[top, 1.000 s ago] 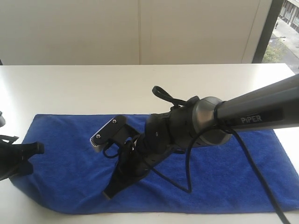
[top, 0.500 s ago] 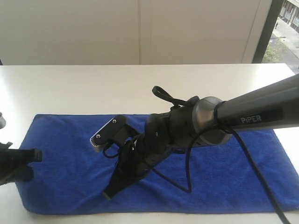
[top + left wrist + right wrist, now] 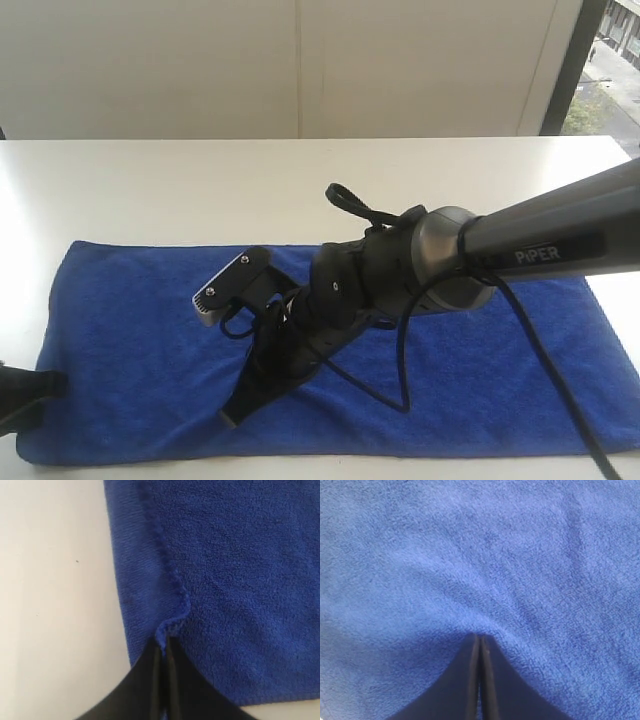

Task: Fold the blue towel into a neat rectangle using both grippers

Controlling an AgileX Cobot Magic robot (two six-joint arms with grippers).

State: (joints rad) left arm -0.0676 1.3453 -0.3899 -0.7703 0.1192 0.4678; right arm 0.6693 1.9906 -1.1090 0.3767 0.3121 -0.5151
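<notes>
**Blue towel [image 3: 480, 380] at the outset of folding.** The towel lies spread flat and unfolded on the white bench [image 3: 300, 190], its long axis running from side to side across the exterior view. The left hand [image 3: 165, 647] sits low at the towel's left short end, near the corner closest to the exterior camera. Its jaws are closed, and the hem [image 3: 172, 580] puckers into their tips, so the edge reads as gripped. The right hand [image 3: 240, 408] reaches across the middle and comes down on the cloth left of centre, near the closer long edge. Its jaws are pressed together with the tips against the pile, and whether any cloth is nipped between them cannot be told. Most of the towel therefore lies to the right of both hands, along the long axis. On this layout no fold has begun. A halving fold would carry the left end rightward over the cloth, and the left hand is the one placed for it.
</notes>
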